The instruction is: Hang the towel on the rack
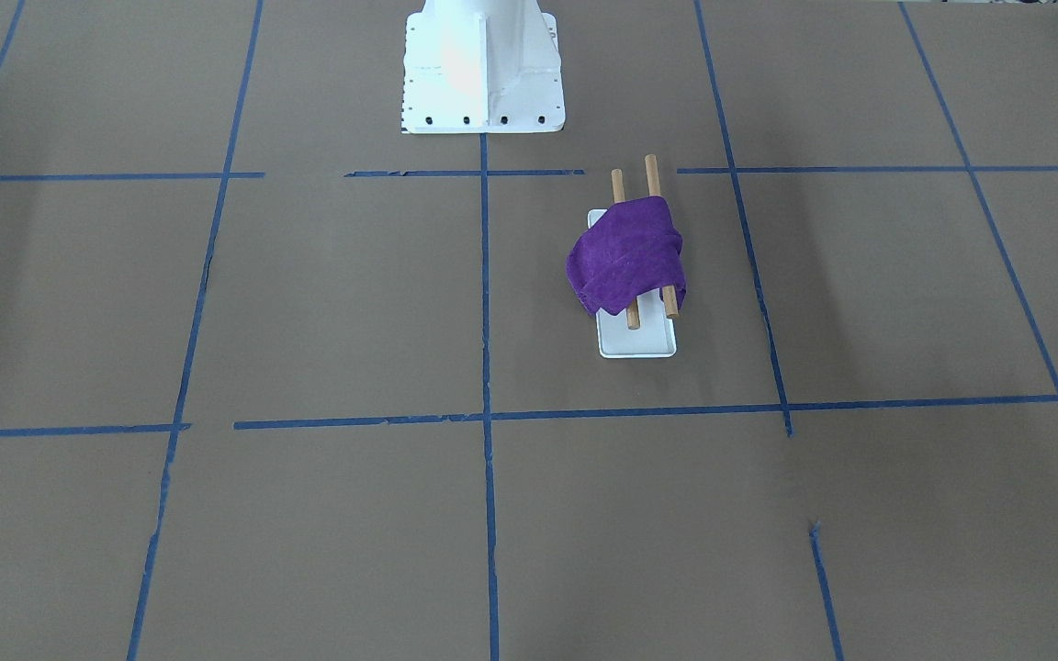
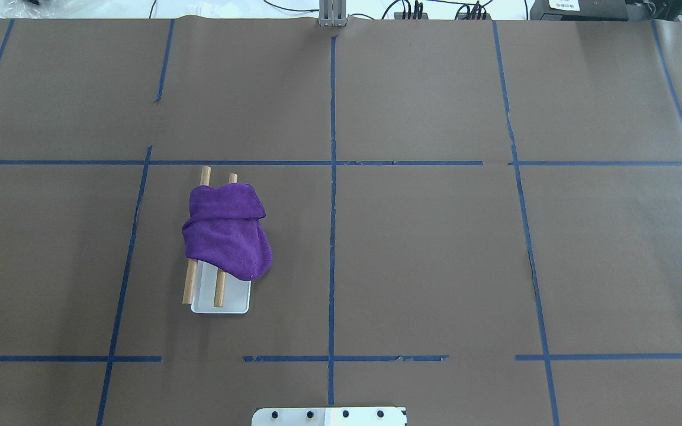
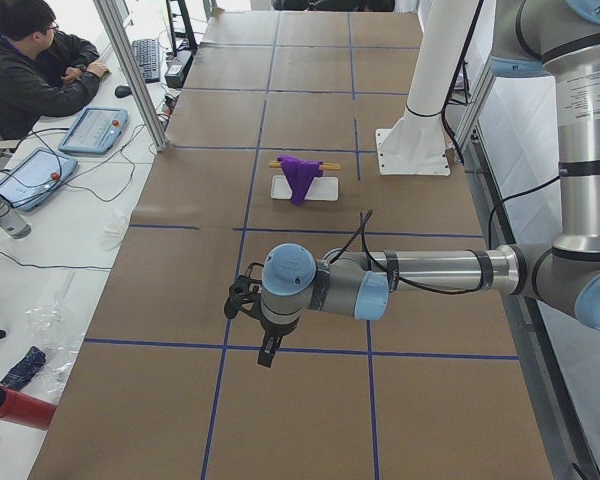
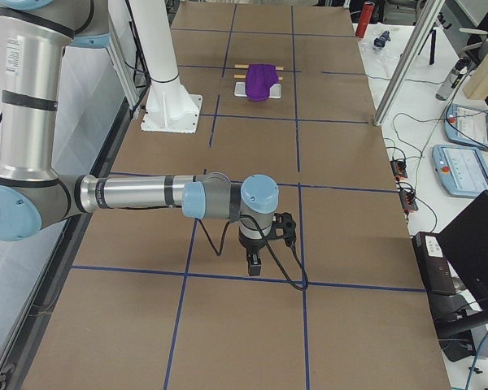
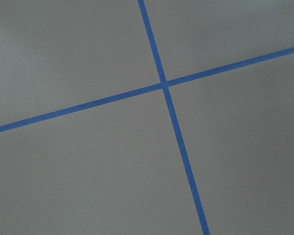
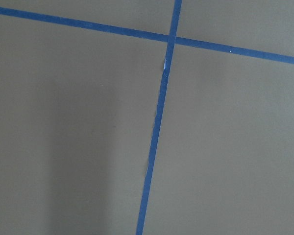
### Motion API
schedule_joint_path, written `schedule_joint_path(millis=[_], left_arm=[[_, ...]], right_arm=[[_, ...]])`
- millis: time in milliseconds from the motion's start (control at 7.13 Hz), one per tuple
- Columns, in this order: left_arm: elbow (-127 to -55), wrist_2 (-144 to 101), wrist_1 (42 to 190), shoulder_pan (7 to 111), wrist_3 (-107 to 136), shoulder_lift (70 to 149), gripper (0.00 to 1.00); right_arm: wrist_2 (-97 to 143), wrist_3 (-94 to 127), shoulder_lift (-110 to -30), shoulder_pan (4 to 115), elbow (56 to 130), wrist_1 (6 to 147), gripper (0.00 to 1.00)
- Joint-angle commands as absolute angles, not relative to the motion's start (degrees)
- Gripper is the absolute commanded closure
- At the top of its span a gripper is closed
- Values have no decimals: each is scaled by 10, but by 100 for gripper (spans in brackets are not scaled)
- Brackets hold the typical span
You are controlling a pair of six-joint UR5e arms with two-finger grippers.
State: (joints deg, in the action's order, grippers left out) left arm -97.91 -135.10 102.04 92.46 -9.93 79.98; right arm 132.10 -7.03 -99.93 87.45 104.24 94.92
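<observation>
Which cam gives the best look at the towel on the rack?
Overhead exterior: towel largest, draped across both dowels. Front-facing is nearly as clear. Side views show it small, far off. Wrist views show only taped paper.

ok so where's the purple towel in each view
Front-facing: towel right of centre, over the rack.
Overhead: towel left of centre.
Exterior left: towel upper middle, far down the table.
Exterior right: towel top middle.
Left wrist: not in it.
Right wrist: not in it.
Shared landmark: the white pedestal, in all four exterior views.
</observation>
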Motion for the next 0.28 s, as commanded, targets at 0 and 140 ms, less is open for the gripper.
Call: schedule_joint_path(millis=[0,140], left_arm=[[-979,-1351,1020,925,-99,800,0],[-978,-1351,1020,925,-99,800,0]], right_arm=[[1321,-70,-999,875,1042,949,0],[1321,-70,-999,875,1042,949,0]])
